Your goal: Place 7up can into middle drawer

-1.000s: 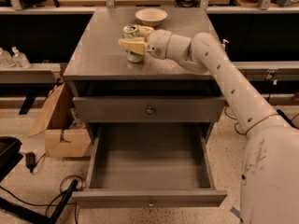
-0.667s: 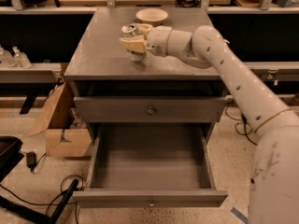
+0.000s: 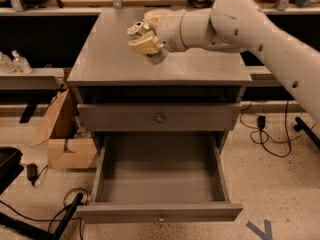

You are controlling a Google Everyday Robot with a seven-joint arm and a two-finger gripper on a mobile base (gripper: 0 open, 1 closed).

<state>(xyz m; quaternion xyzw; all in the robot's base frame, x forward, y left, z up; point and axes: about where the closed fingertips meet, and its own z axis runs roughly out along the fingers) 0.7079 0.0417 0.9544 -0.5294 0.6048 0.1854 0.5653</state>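
My gripper (image 3: 145, 44) is shut on the 7up can (image 3: 141, 34), a small silvery can with a shiny top. It holds the can tilted in the air over the front left part of the cabinet top (image 3: 100, 64). The middle drawer (image 3: 160, 213) is pulled fully open below, a deep grey tray with a narrow front panel and a small knob, and its inside is bare. The white arm reaches in from the upper right.
A shut grey drawer front with a round knob (image 3: 160, 118) sits above the open drawer. A cardboard box (image 3: 65, 134) stands on the floor at the left. Cables (image 3: 270, 134) lie on the floor at the right. Shelves run behind the cabinet.
My gripper has lifted the can off the cabinet top and carried it toward the front edge, tilting it. The white bowl at the back is now hidden behind the arm.
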